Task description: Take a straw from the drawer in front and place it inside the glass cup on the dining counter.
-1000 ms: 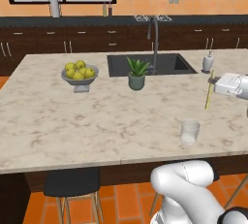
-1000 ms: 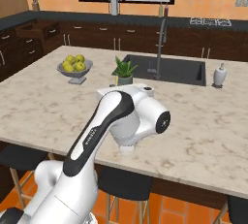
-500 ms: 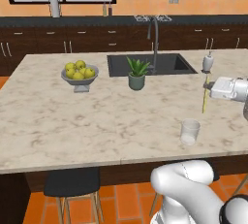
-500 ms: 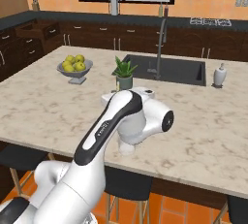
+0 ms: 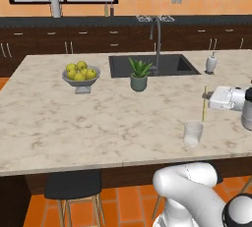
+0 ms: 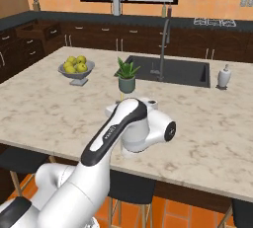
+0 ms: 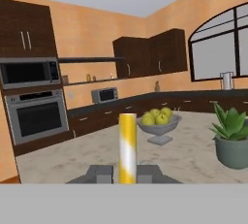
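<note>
Above the surface (image 5: 98, 123), just beyond the glass cup (image 5: 193, 133): hand (image 5: 212, 98), clamped on the straw (image 5: 204, 104). Straw upright, long axis vertical, lower end beside and behind the cup rim, not yet over the opening. Cup lies toward the near edge from the hand.

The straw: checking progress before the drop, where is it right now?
In the left base view, the straw hangs upright in the tool, just above and right of the glass cup.
</note>
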Robot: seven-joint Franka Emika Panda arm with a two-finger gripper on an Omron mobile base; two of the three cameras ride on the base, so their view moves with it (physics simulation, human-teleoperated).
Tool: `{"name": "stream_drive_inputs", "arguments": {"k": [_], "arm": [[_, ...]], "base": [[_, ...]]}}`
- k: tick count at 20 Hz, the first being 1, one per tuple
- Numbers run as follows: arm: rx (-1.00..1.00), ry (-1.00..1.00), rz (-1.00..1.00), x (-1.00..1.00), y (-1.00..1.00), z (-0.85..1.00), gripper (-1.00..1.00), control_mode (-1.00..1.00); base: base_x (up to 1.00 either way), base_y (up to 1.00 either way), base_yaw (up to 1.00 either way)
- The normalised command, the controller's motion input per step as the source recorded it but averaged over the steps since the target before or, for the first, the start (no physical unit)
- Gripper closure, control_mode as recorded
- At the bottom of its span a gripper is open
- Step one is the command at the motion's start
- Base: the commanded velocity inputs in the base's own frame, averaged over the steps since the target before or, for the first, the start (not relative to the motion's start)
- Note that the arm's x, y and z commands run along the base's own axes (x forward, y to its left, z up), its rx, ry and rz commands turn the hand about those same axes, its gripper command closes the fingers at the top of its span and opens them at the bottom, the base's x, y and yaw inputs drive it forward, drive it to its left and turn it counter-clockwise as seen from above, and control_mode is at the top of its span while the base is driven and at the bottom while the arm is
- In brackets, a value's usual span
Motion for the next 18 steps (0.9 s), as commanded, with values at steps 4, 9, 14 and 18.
{"name": "stream_drive_inputs", "arguments": {"k": [4,9,14,18], "arm": [[0.00,0.00,0.00,0.43,0.00,-0.34,1.00,-1.00],[0.00,0.00,0.00,0.38,0.00,-0.44,1.00,-1.00],[0.00,0.00,0.00,0.46,-0.16,-0.39,1.00,-1.00],[0.00,0.00,0.00,0.35,-0.42,-0.35,1.00,-1.00]], "base": [[0.00,0.00,0.00],[0.00,0.00,0.00],[0.00,0.00,0.00],[0.00,0.00,0.00]]}}
